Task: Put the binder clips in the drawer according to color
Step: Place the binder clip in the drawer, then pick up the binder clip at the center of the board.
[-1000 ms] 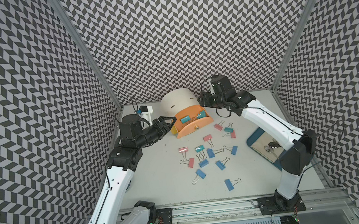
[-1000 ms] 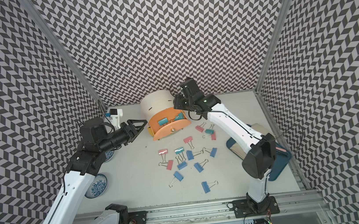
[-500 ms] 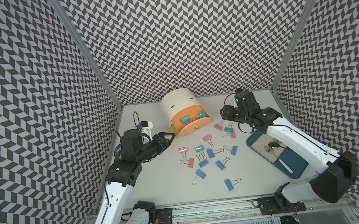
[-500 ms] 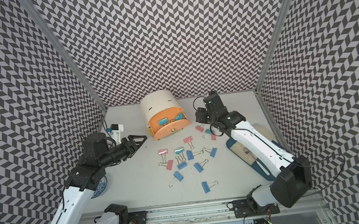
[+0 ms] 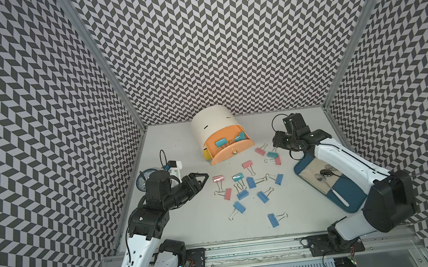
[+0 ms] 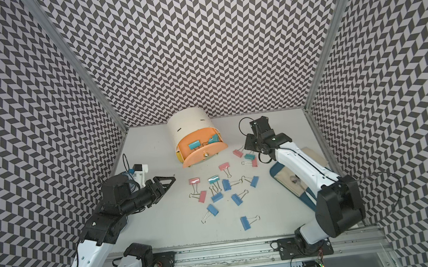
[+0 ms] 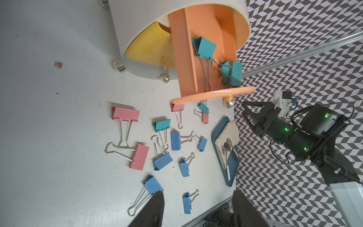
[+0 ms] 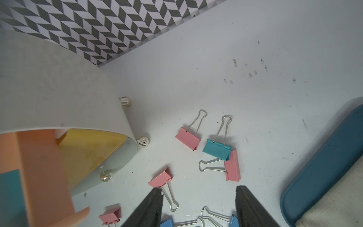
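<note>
The orange drawer (image 5: 230, 153) of the white round cabinet (image 5: 213, 124) stands pulled out, with two teal binder clips (image 5: 220, 142) (image 7: 205, 47) inside. Below it, a yellow drawer (image 8: 88, 151) is pushed in. Pink (image 5: 218, 178), teal (image 5: 238, 177) and blue binder clips (image 5: 273, 220) lie scattered on the table before it. My left gripper (image 5: 199, 181) (image 7: 197, 193) hovers open and empty left of the scatter. Open and empty too, my right gripper (image 5: 277, 143) (image 8: 198, 189) hangs over a teal clip (image 8: 216, 149) and pink clips (image 8: 187, 138) at the right.
A blue tray (image 5: 349, 195) with a cloth and spoons lies at the right under my right arm. A small patterned dish (image 5: 142, 175) sits by the left wall. Patterned walls close in three sides.
My right gripper has pulled away from the drawer, moving right and toward the front over the clips by the tray. My left gripper has drawn back from the cabinet toward the front. Both stayed open.
</note>
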You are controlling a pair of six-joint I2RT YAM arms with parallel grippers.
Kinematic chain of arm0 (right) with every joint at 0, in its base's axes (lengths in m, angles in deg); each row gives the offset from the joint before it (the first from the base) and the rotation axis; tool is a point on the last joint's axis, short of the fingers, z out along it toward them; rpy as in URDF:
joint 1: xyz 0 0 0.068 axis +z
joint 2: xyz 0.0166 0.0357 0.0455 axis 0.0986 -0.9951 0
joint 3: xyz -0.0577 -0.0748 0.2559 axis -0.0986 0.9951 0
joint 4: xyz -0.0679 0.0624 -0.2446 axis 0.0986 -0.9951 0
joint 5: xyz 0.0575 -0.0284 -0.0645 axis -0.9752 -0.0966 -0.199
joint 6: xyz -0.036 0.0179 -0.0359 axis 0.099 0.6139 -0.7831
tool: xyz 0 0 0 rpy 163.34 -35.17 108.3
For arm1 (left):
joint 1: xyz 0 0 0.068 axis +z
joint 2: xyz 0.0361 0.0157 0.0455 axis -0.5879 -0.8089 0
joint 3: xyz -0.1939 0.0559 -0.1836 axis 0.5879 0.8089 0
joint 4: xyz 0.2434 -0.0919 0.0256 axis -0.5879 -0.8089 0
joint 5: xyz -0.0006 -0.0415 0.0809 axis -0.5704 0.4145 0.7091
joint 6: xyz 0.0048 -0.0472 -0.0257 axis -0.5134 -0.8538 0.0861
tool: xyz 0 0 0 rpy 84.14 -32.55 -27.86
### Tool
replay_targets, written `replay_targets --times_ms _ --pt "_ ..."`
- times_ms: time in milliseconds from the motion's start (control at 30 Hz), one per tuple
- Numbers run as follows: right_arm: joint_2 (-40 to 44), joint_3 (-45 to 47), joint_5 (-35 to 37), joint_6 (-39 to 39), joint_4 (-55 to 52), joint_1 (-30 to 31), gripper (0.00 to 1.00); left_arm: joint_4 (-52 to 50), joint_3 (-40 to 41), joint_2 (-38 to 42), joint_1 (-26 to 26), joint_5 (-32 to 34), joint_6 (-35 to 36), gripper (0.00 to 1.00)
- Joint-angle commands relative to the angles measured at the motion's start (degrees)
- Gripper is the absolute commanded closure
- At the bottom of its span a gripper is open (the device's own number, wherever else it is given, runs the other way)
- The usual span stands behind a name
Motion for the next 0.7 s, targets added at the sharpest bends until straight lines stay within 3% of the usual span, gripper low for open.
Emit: replay_targets --times_ms 0,267,667 --pt "-3.68 -3.11 1.66 -1.13 -0.41 -0.85 0.38 0.23 1.66 1.78 0.31 0.02 -1.17 0.40" --pt "-15.79 -10.03 2.13 -2.06 -5.37 -1.07 0.41 1.71 4.43 2.49 0.31 -0.34 -1.95 0.40" --pt "-23.77 -12.29 1.97 -2.49 -5.64 -0.98 0.40 5.58 6.96 0.01 0.31 -1.37 -2.14 0.39"
